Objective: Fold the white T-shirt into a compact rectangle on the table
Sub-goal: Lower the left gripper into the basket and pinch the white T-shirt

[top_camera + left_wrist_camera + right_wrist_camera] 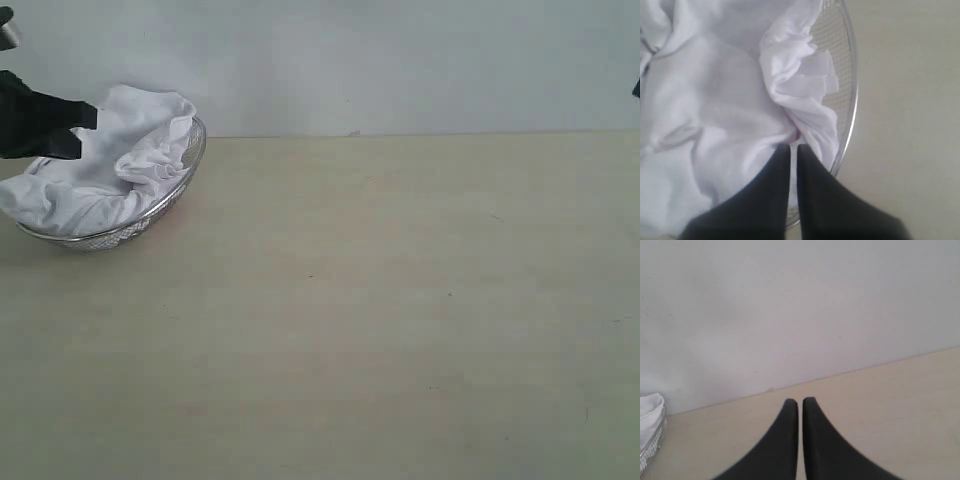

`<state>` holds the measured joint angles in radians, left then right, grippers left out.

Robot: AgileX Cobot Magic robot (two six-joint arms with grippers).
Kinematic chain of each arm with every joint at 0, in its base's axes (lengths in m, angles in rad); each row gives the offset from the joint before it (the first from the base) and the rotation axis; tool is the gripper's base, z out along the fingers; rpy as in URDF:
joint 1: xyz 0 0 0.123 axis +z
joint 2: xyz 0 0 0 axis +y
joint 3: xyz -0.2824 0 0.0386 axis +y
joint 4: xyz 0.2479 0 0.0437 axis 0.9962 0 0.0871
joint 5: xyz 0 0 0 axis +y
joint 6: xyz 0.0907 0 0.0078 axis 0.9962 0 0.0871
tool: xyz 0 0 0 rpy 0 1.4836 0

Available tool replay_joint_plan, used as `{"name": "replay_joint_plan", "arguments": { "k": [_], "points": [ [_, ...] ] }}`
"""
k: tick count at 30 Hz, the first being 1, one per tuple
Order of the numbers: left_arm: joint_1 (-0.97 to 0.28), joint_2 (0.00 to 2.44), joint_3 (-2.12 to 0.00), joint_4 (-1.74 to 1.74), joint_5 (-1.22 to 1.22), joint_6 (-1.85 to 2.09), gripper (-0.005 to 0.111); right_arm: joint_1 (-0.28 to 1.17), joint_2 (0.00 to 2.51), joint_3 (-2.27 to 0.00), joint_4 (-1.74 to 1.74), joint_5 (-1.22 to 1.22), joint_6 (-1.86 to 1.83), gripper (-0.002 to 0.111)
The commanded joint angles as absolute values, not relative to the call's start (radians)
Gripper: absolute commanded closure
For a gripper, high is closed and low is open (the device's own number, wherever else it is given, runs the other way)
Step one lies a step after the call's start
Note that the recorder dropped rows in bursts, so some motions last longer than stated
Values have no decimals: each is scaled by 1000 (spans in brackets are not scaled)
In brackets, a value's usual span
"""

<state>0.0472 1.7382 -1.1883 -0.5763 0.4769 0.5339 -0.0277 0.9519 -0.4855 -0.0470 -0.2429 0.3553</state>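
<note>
Left hand (793,147), closed, hovers above crumpled white T-shirt (715,110) in mesh basket (844,55).

Exterior view: left gripper (88,130) cut off by edge at 10 o'clock; right arm (637,88) only a dark sliver at 2 o'clock. Wire basket (150,215) screens lower folds of white T-shirt (90,180). Cloth pinch: none.

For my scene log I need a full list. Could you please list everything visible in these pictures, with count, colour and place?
white T-shirt: one, white, crumpled inside the basket
wire-mesh basket: one, silver, on the table, far left of the exterior view
table: one, pale beige, bears the basket
wall: one, light grey, behind the table
left gripper: one, black, jaws closed, tips above the shirt
right gripper: one, black, jaws closed, above the table, holding nothing
</note>
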Motion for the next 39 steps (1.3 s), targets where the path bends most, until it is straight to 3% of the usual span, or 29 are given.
{"name": "replay_joint_plan", "arguments": {
  "k": [1,16,20,25,39],
  "points": [
    [49,1766,-1243,-639,458,583,102,-31,953,-491,-54,-254,360,109],
    [49,1953,-1410,-605,397,583,101,19,1063,-491,-59,-272,343,109],
    [52,1998,-1474,-571,431,607,80,54,1139,-491,-61,-270,334,109],
    [60,2027,-1523,-557,435,544,40,58,1231,-491,-61,-272,315,109],
    [62,2168,-1531,-555,412,502,32,58,1305,-491,-78,-326,304,109]
  ]
}}
